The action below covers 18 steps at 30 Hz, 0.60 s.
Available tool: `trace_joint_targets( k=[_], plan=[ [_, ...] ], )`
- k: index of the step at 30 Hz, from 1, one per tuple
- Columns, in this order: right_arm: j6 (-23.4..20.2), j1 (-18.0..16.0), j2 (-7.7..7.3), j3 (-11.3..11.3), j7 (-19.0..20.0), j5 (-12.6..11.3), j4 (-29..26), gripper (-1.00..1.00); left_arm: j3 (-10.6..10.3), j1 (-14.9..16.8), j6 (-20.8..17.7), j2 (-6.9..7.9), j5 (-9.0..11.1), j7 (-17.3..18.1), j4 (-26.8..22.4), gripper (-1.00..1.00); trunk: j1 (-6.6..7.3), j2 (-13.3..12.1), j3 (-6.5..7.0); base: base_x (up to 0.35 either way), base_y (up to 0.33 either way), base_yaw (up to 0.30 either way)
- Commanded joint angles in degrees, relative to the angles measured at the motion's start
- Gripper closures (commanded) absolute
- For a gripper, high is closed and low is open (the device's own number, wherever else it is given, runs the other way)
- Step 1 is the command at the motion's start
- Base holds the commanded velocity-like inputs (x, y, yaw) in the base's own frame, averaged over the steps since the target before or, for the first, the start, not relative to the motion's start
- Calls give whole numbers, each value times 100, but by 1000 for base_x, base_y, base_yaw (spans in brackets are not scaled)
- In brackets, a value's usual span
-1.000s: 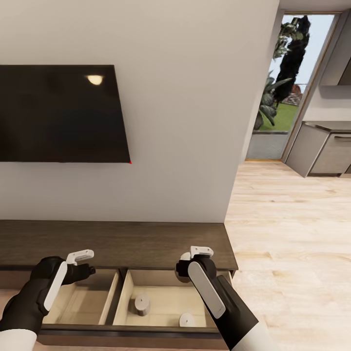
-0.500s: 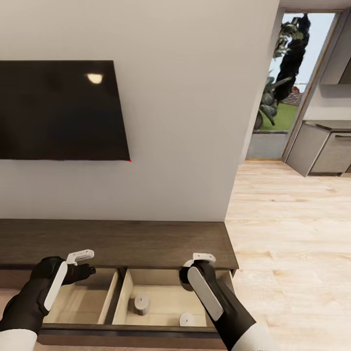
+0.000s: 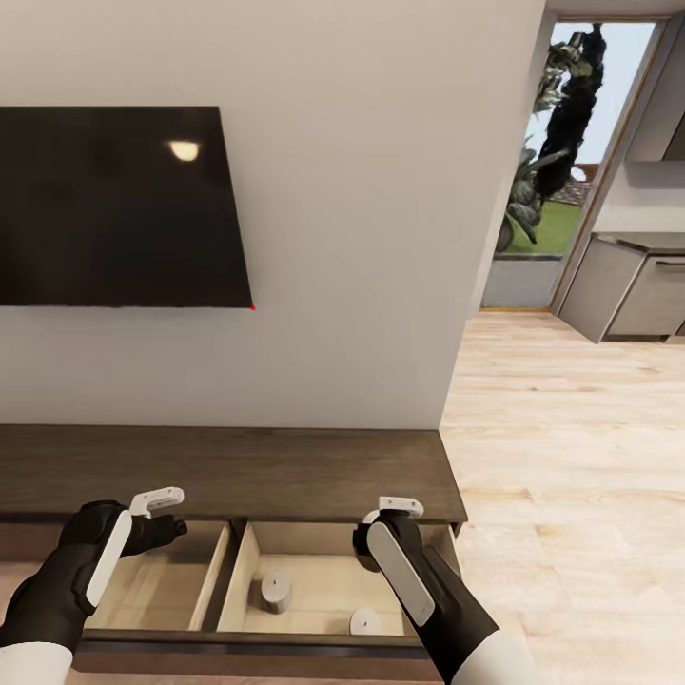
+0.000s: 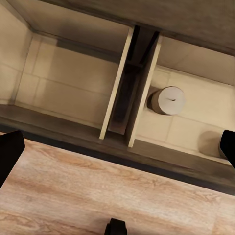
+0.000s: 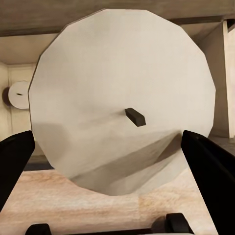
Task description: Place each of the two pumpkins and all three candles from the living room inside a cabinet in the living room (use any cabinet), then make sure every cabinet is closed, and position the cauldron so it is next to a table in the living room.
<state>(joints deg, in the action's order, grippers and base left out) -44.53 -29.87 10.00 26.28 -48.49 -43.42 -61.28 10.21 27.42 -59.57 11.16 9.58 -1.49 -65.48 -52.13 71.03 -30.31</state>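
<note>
A: What does the right gripper [image 5: 117,147] have?

B: It is clenched on a candle [image 5: 122,98], a pale grey-beige cylinder with a faceted rim, a flat matte top and a short dark wick at the centre. The black fingers [image 5: 208,164] sit against its sides. From the head view that gripper [image 3: 385,518] hangs over the right compartment of the open drawer, just below the cabinet's [image 3: 228,471] front edge.

A: And the left gripper [image 3: 157,514]?

B: It is over the left compartment. Its black fingertips [image 4: 10,152] stand wide apart at the edges of the wrist view, holding nothing, so it is released.

A: What lies in the drawer?

B: Two more candles in the right compartment: one upright candle [image 3: 277,592] near the divider, and a second candle [image 3: 365,622] near the drawer's front wall, just beside the right arm. The drawer inside [image 4: 73,83] is smooth pale beige, split by a thin beige divider [image 4: 117,83] with a dark gap beside it. The left compartment is bare.

A: The surroundings?

B: The cabinet is long, low, dark brown wood with a visible grain. Above it a flat black television [image 3: 119,205] hangs on a plain off-white wall. To the right runs a light plank floor [image 3: 571,457] towards grey kitchen units [image 3: 628,300] and a glass door with greenery outside.
</note>
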Motion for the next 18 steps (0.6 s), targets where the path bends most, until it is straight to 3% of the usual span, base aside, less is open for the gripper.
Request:
trace_joint_targets(
  k=[1, 8, 16, 18],
  plan=[
    [1, -1, 0, -2, -1, 1, -1, 100, -1, 0, -1, 0, 0, 0, 0, -100, -23, 42, -18, 0, 0, 0],
    [17, -1, -101, -17, -19, -4, 11, 100, -1, 0, 1, 0, 0, 0, 0, -100, -176, 322, -144, 0, 0, 0],
    [129, -4, -394, -34, 39, -40, 67, 100, -2, 0, 5, 0, 0, 0, 1, -100, -352, 643, -288, 0, 0, 0],
    [147, -8, -465, -172, 116, -63, 119, 100, -2, 0, 7, 0, 0, 0, -1, -100, -396, 724, -324, 0, 0, 0]
  ],
)
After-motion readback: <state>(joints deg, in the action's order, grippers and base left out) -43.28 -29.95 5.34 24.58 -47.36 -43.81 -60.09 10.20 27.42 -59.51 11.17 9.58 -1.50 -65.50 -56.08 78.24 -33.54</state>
